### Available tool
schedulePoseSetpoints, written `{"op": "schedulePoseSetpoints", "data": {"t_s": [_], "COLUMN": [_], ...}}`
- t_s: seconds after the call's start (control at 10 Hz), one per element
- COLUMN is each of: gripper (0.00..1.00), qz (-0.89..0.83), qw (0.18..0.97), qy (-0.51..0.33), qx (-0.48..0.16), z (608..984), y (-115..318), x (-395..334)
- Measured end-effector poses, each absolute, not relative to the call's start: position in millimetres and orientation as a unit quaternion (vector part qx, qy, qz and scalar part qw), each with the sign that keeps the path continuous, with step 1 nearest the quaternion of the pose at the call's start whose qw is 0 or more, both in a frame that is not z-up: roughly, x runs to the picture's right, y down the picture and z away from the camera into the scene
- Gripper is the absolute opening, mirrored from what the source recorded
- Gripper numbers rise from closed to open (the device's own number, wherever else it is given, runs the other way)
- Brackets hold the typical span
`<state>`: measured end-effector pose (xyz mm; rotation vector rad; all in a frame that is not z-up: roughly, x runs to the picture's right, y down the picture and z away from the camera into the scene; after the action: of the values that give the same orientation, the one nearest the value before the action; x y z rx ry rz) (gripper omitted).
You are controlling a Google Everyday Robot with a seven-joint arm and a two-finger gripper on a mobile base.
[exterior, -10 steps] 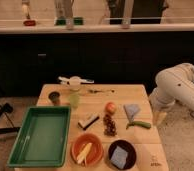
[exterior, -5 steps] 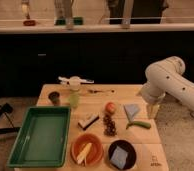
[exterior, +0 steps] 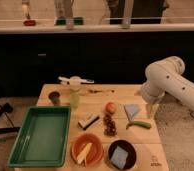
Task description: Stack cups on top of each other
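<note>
The short dark grey-olive cup [exterior: 54,97] stands at the table's left, near the back edge. The pale yellow-green tumbler [exterior: 74,99] stands upright just right of it; the two are apart. My gripper [exterior: 150,110] hangs from the white arm [exterior: 166,80] above the table's right edge, beside a blue-grey cloth [exterior: 132,110]. It is far to the right of both cups and holds nothing that I can see.
A green tray [exterior: 40,135] fills the front left of the wooden table [exterior: 97,99]. An orange bowl [exterior: 87,150] and a dark round bowl [exterior: 122,154] sit at the front. An apple [exterior: 110,107], grapes [exterior: 109,125], a green vegetable [exterior: 139,124], a dark block [exterior: 88,121] and a white utensil [exterior: 76,81] lie around.
The arm has swung left from beyond the table's right side, bringing the gripper over the right edge near the blue-grey cloth. The cups have not moved.
</note>
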<state>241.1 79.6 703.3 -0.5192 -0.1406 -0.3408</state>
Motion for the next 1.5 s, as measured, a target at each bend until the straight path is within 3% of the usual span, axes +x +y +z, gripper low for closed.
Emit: {"op": "schedulePoseSetpoints", "data": {"t_s": [0.8,1.5], "gripper": [0.8,0.8], "qz": [-0.39,-0.402], "qw": [0.901,0.895], "qy": [-0.164,-0.17], "qx": [-0.098,-0.087], "z": [727,729], "y": [48,48], "x": [110,106]}}
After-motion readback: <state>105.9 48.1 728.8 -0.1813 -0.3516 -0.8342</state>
